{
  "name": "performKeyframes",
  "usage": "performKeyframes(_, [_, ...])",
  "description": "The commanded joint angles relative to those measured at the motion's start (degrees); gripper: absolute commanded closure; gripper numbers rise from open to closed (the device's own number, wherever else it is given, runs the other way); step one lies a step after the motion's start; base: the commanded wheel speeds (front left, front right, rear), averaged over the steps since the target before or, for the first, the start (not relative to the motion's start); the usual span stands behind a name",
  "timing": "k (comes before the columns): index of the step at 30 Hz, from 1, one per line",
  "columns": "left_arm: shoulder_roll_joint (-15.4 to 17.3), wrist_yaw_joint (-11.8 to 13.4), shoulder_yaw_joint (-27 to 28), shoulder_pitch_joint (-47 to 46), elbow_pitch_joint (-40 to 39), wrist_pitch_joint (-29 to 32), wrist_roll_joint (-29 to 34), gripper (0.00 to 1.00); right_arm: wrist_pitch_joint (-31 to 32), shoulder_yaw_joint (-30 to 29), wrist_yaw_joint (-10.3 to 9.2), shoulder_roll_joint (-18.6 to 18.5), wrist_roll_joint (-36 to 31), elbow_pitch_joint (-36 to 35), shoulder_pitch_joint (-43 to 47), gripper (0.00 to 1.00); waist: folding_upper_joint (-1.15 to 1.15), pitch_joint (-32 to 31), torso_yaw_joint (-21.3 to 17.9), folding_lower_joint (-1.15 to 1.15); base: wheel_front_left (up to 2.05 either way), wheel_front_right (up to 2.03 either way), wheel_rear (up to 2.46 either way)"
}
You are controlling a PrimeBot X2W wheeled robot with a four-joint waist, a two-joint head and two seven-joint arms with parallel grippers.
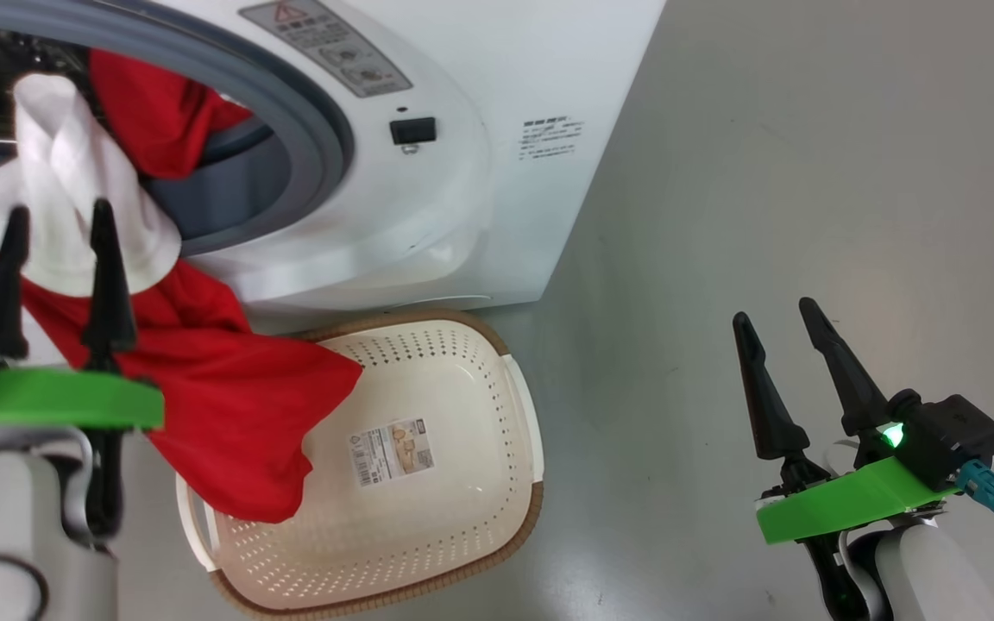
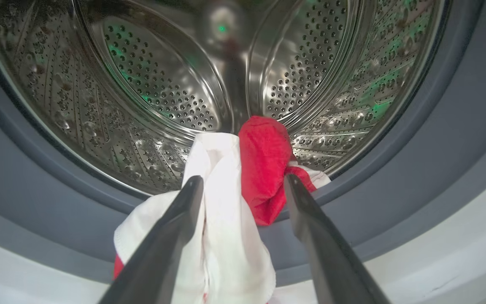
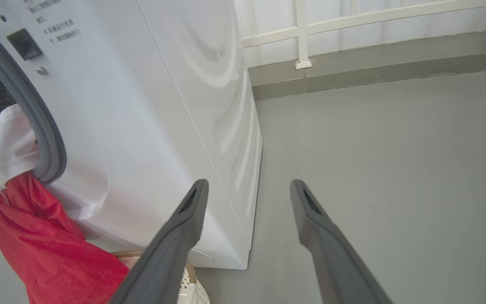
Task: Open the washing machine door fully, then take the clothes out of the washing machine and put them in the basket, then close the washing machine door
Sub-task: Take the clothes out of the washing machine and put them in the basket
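The washing machine [image 1: 480, 172] stands with its mouth uncovered; its door is out of view. The clothes [image 1: 229, 405], red with white panels, spill out over the grey rubber ring [image 1: 324, 147] and hang down into the left side of the cream basket [image 1: 497, 414] on the floor below. My left gripper [image 1: 61, 207] is open in front of the white part of the clothes. In the left wrist view its tips [image 2: 243, 179] straddle the draped clothes [image 2: 222, 236] at the lip of the steel drum [image 2: 163, 84]. My right gripper [image 1: 773, 310] hangs open over the floor, right of the basket, holding nothing.
Grey floor [image 1: 808, 172] stretches to the right of the washer. In the right wrist view, the right gripper [image 3: 248, 183] points past the washer's white side [image 3: 163, 105] toward a white railing [image 3: 302, 42] at the wall. A sticker [image 1: 392, 451] lies on the basket bottom.
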Motion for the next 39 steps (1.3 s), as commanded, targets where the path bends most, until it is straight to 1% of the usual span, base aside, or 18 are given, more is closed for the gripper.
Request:
performKeyframes(1, [2.5,-0.3,1.9,-1.5,-0.1,-0.3,0.6,0.0,-0.4,1.4,0.37,-0.2,-0.1,-1.3,0.0,0.0,0.0,0.3,-0.4,0.0,0.0,0.0,0.0])
performKeyframes(11, [4.3,-0.3,3.5,-11.4,13.0,-0.3,4.2,0.0,-0.4,1.8,0.37,-0.2,0.4,-1.5,-0.6,0.0,0.0,1.4,-1.6,0.0,0.0,0.0,0.0])
performKeyframes(16, [5.6,0.3,4.2,-15.5,19.1,-0.3,6.1,0.0,-0.4,2.2,0.37,-0.2,0.7,-1.4,-1.2,0.0,0.0,1.9,-2.3,0.0,0.0,0.0,0.0])
performKeyframes(17, [5.6,0.3,4.2,-15.5,19.1,-0.3,6.1,0.0,-0.4,2.2,0.37,-0.2,0.7,-1.4,-1.2,0.0,0.0,1.9,-2.3,0.0,0.0,0.0,0.0])
performKeyframes(25, [6.8,0.1,5.0,-21.5,28.9,-0.3,5.6,0.0,-0.4,2.4,0.37,-0.2,1.3,-1.7,-1.4,0.0,0.0,2.5,-3.0,0.0,0.0,0.0,0.0])
performKeyframes(31, [7.5,-0.1,4.5,-23.8,32.8,-0.3,5.2,0.0,-0.4,2.3,0.37,-0.2,1.5,-1.8,-1.4,0.0,0.0,2.5,-3.2,0.0,0.0,0.0,0.0])
performKeyframes(32, [7.6,-0.1,4.4,-24.1,33.2,-0.3,5.1,0.26,-0.4,2.3,0.37,-0.2,1.6,-1.8,-1.4,0.0,0.0,2.5,-3.2,0.0,0.0,0.0,0.0])
performKeyframes(33, [7.6,-0.2,4.3,-24.3,33.6,-0.3,5.0,0.55,-0.4,2.3,0.37,-0.2,1.6,-1.8,-1.4,0.0,0.0,2.5,-3.2,0.0,0.0,0.0,0.0])
performKeyframes(34, [7.6,-0.2,4.2,-24.4,33.9,-0.3,4.9,0.73,-0.4,2.3,0.37,-0.2,1.6,-1.9,-1.5,0.0,0.0,2.5,-3.2,0.0,0.0,0.0,0.0])
performKeyframes(35, [7.6,-0.2,4.1,-24.6,34.2,-0.3,4.8,0.98,-0.4,2.3,0.37,-0.2,1.6,-1.9,-1.5,0.0,0.0,2.5,-3.2,0.0,0.0,0.0,0.0])
performKeyframes(36, [7.6,-0.2,4.1,-24.7,34.4,-0.3,4.6,1.0,-0.4,2.2,0.37,-0.2,1.5,-1.9,-1.6,0.0,0.0,2.5,-3.2,0.0,0.0,0.0,0.0])
performKeyframes(39, [7.4,-0.3,3.5,-24.8,34.3,-0.3,3.7,1.0,-0.4,2.1,0.37,-0.2,1.5,-2.0,-1.8,0.0,0.0,2.4,-3.1,0.0,0.0,0.0,0.0])
